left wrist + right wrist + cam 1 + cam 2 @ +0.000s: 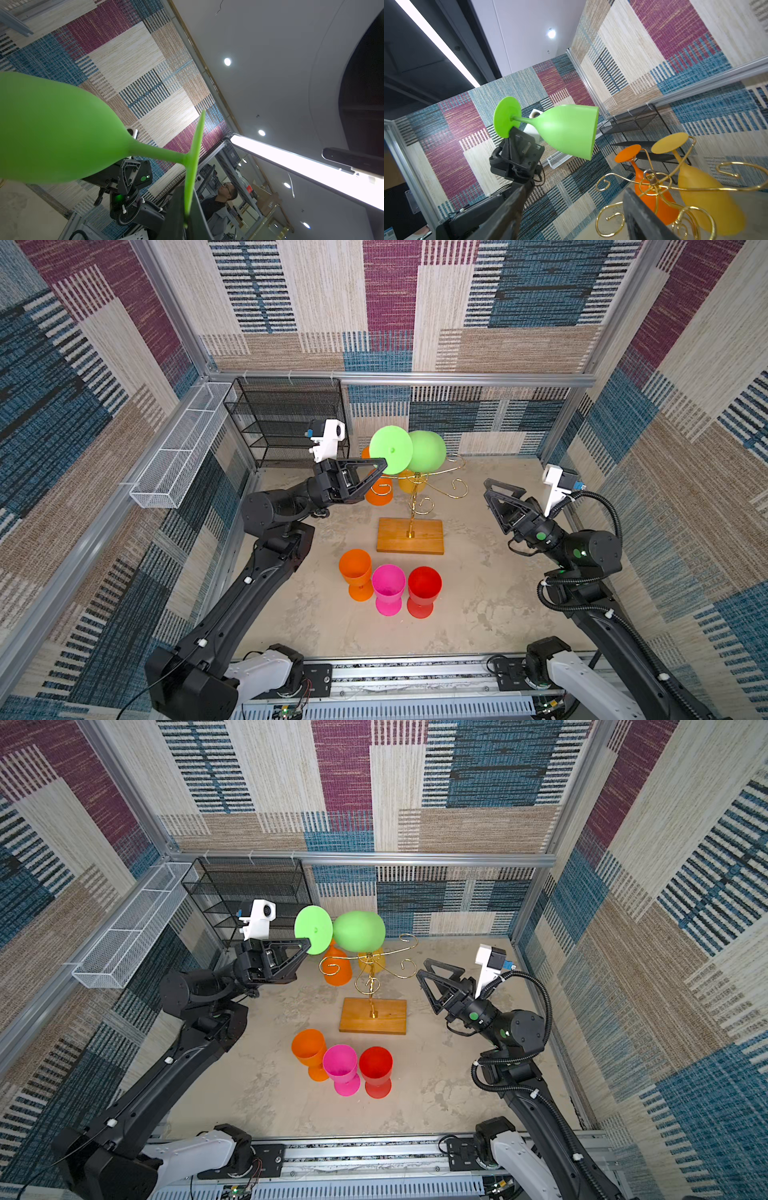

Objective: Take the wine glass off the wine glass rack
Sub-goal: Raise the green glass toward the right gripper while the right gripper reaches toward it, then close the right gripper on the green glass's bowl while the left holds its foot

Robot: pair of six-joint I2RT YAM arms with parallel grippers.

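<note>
My left gripper (381, 467) is clamped on the foot rim of the green wine glass (427, 450). The glass lies on its side, its stem running out sideways from that gripper and the bowl at the far end. It sits above the wine glass rack (409, 536), apparently clear of the scrolls. My right gripper (491, 492) waits wide and empty to the right of the rack. I judge that the left arm should carry the glass clear.

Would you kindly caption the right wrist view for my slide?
Left tool holds the green wine glass sideways by its foot, off the wine glass rack.
</note>
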